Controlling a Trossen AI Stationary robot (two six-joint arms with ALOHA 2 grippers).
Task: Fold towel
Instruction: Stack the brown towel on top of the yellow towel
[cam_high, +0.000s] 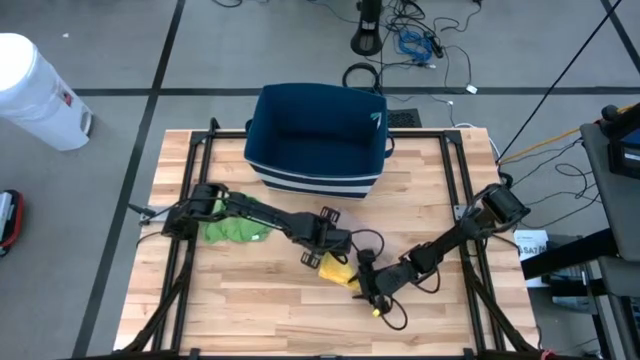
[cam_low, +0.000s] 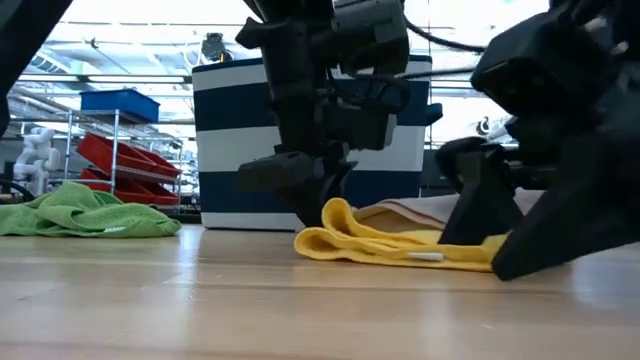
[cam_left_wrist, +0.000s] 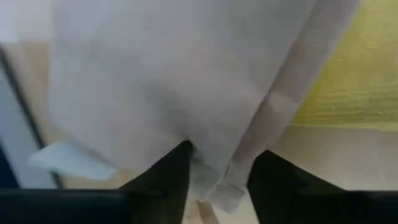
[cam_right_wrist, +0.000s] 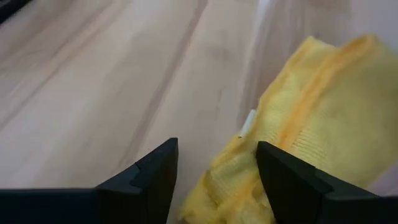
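A crumpled yellow towel (cam_high: 337, 270) lies near the middle of the wooden table, with a pale beige towel (cam_low: 420, 212) resting partly on it and behind it. My left gripper (cam_left_wrist: 217, 155) points steeply down over the beige towel (cam_left_wrist: 155, 81). It is open, with the towel's hemmed corner between its fingers. My right gripper (cam_right_wrist: 217, 149) comes in low from the right, also open. It stands at the yellow towel's (cam_right_wrist: 323, 112) near edge, one finger over bare wood and the other by the cloth. In the high view the two grippers (cam_high: 322, 240) (cam_high: 368, 285) are close together. My left gripper has the beige towel's hemmed corner (cam_left_wrist: 231, 180) between its two fingers, coming from above. I cannot tell whether the fingers touch the cloth, which does not lie flat. My right gripper has one finger (cam_right_wrist: 292, 180) against or just over the yellow towel's edge (cam_right_wrist: 249, 155). I cannot tell whether it touches.
A dark blue basket with white stripes (cam_high: 315, 135) stands at the table's far middle. A green towel (cam_high: 235, 228) lies bunched at the left, under my left arm. Bare wood lies along the near edge. A white bin (cam_high: 35, 90) stands on the floor off the table's left.
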